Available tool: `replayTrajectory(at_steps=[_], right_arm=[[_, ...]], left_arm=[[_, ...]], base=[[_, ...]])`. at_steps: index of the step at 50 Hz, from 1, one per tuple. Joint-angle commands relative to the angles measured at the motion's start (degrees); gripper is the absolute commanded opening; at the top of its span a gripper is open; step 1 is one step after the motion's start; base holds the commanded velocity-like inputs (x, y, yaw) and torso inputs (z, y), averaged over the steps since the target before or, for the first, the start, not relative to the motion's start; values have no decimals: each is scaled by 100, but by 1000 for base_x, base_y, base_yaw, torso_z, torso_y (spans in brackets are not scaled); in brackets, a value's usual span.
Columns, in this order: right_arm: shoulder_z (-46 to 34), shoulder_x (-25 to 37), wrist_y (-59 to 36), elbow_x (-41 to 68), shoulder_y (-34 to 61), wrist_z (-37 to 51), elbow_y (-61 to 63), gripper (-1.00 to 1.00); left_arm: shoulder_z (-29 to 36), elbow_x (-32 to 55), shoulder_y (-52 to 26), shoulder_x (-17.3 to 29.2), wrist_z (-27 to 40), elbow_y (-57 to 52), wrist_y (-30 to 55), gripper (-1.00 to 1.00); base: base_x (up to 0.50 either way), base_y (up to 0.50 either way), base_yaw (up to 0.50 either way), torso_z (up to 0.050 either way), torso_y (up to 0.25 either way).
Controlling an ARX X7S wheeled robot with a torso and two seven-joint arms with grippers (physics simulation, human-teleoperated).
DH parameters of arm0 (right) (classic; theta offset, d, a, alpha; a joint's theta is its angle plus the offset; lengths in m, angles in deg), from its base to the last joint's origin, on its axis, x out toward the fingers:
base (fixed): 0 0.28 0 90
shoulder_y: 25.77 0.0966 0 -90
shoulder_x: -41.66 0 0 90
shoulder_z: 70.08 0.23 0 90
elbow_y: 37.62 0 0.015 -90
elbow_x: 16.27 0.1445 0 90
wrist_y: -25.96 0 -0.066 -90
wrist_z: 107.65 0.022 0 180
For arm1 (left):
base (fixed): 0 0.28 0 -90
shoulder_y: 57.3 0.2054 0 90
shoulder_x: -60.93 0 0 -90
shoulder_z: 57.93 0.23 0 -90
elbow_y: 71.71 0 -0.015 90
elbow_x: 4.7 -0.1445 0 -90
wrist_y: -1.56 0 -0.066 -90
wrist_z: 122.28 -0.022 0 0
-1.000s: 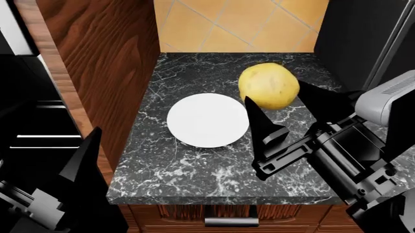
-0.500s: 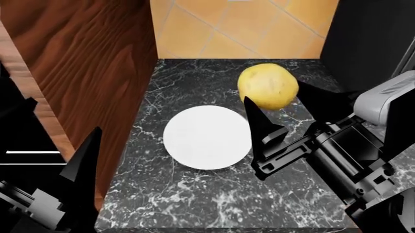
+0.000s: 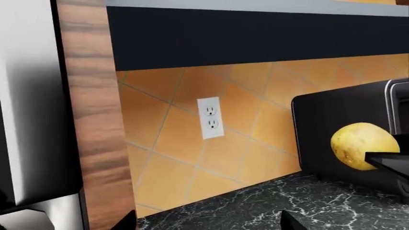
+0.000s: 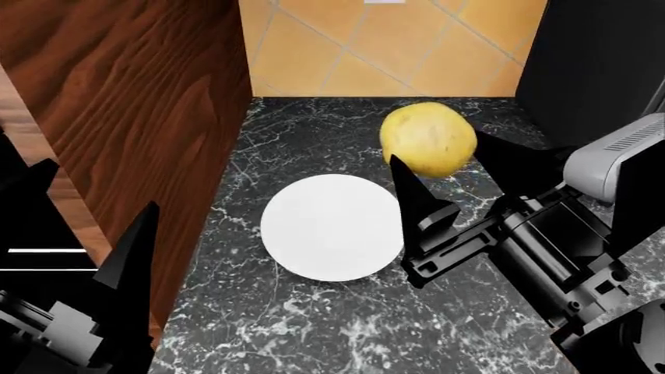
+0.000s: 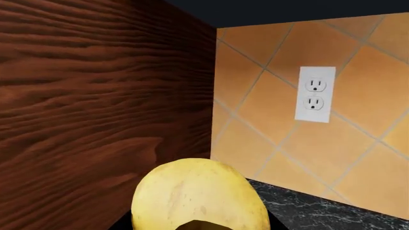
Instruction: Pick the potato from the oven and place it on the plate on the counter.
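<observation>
While held aloft: the oval yellow-tan potato [image 4: 428, 139] sits between the right pincer's [image 4: 449, 165] two black fingers, above the black-grey marble bench [image 4: 311, 327].
Right pincer: clenched on the potato, just right of the round white plate [image 4: 330, 227].
Plate: flat on the bench, bare, apart from the potato.
Left pincer [image 4: 92, 234]: low at the left by the brown wooden panel [image 4: 135, 101]; cannot tell whether it is released or clenched.
Backdrop: orange tiled wall [image 3: 243, 139] with a white outlet [image 3: 210, 118].
</observation>
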Motion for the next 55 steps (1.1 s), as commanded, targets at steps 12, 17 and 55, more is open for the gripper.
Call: replayTrajectory(at_steps=[12, 17, 55], right_arm=[[-114, -43, -90, -78, 249, -14, -66, -100], [-160, -50, -122, -44, 325, 4, -87, -100], [-748, -139, -714, 461, 1286, 303, -650, -100]], left_arm=[[52, 59, -52, 72, -86, 40, -14, 100], [74, 39, -59, 66, -103, 64, -27, 100], [-230, -11, 314, -50, -319, 12, -131, 100]], base=[[3, -1, -3, 0, 0], [5, -1, -3, 0, 0], [1, 0, -1, 0, 0]])
